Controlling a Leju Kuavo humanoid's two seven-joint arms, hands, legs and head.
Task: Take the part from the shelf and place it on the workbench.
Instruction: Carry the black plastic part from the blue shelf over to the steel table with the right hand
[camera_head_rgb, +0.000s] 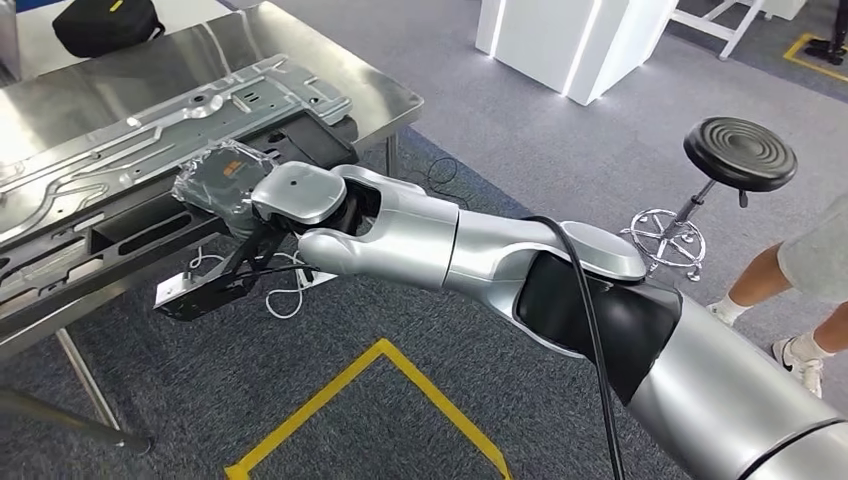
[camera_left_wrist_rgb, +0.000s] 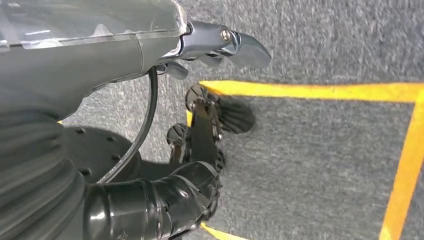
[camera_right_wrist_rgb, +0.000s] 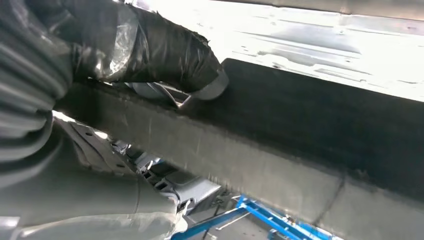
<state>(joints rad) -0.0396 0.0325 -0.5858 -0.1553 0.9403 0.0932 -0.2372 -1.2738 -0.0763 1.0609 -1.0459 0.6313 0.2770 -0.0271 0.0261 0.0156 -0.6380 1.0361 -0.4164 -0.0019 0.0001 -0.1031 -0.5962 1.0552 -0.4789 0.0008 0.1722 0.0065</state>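
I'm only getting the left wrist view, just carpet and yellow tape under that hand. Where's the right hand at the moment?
Observer: The right hand is out at the front edge of the steel workbench, against a black fixture.
Operator: Is the part on the bench?
Observer: A long stamped metal part lies on top of that fixture.
Operator: Is the hand gripping it?
Observer: The right wrist view shows the thumb on the fixture's dark edge; I cannot tell whether the fingers close on anything.
Operator: Anyone nearby?
Observer: A person's legs are beside a black stool, on the robot's right.
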